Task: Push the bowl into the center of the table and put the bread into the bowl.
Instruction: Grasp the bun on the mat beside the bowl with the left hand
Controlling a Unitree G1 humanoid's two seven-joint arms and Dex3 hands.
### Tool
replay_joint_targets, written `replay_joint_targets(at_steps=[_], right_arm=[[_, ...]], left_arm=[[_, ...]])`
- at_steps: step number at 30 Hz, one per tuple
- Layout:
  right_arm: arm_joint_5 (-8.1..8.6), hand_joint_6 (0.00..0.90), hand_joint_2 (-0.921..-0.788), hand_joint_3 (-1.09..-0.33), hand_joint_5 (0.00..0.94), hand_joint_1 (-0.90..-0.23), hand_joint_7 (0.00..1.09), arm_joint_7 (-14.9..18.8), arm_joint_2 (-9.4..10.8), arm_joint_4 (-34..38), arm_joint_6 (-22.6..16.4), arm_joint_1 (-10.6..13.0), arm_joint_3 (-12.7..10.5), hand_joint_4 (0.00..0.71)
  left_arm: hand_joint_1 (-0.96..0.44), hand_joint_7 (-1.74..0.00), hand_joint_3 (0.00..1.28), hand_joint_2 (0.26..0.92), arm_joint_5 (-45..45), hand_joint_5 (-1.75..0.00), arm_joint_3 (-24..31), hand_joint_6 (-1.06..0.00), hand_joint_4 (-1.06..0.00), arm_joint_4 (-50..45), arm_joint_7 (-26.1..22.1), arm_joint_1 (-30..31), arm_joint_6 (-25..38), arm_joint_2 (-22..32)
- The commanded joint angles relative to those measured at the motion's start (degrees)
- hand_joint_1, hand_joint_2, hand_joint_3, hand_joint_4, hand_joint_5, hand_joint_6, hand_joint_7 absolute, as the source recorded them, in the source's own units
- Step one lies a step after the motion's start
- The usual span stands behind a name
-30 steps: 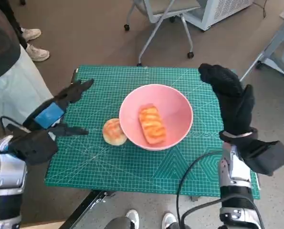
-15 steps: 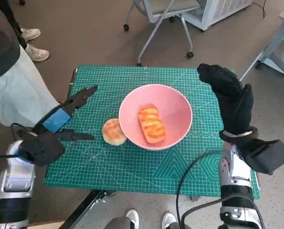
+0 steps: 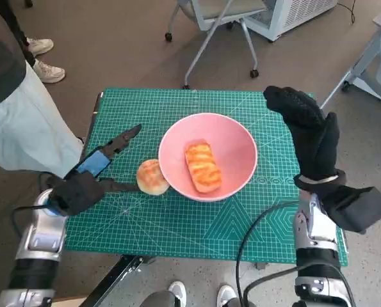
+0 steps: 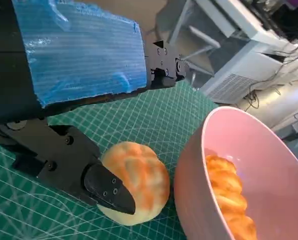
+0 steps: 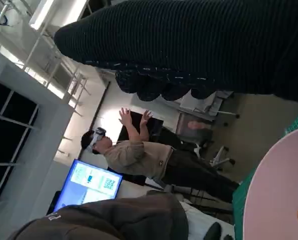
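Reaching toward the round bun [image 4: 132, 189], your left hand [image 3: 88, 182] has its black fingers [image 4: 108, 192] spread apart with nothing between them; one fingertip sits at the bun's near side, another stretches above it, and contact is hard to confirm. The bun lies on the green tabletop [image 3: 177, 224], touching or just beside the outer wall of the pink bowl [image 3: 232, 137], which stands about mid-table and already holds a long glazed bread [image 3: 202, 166]. Expect the bun to be light, soft and easily dented, its browned crust smooth enough to roll, so take it low across its widest part with gentle pressure. The bowl looks rigid, smooth-walled and likely to slide on the gridded mat. Your right hand [image 3: 308, 131], in its knitted glove, hovers released beside the bowl's far rim, grasping nothing.
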Motion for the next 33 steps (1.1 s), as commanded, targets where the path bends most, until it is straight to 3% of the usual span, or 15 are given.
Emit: replay_joint_targets(at_steps=[1, 18, 33], right_arm=[[-0.03, 0.039, -0.921, -0.851, 0.001, -0.707, 0.56, 0.4, -0.4, 0.2, 0.8, 0.8, -0.2, 0.174], [-0.29, 0.038, -0.921, -0.85, 0.001, -0.708, 0.57, -0.3, -0.9, 0.5, 0.8, 0.8, -0.8, 0.175], [-0.47, 0.042, -0.921, -0.848, 0.002, -0.695, 0.57, -0.7, -0.8, 0.9, 0.7, 0.4, -1.2, 0.177]], left_arm=[[-0.27, -0.01, 0.01, 0.791, 0.7, -0.01, -1.2, -0.11, -0.06, 3.0, 1.2, -1.7, -0.4, -1.1], [-0.24, -0.02, 0.01, 0.807, 1.3, -0.01, -4.4, -0.16, -0.11, 9.5, 0.9, -4.6, 2.9, -2.4], [-0.01, -0.05, 0.01, 0.837, 1.5, -0.03, -6.3, -0.33, -0.33, 8.9, 0.1, -5.4, 13.9, -3.4]])
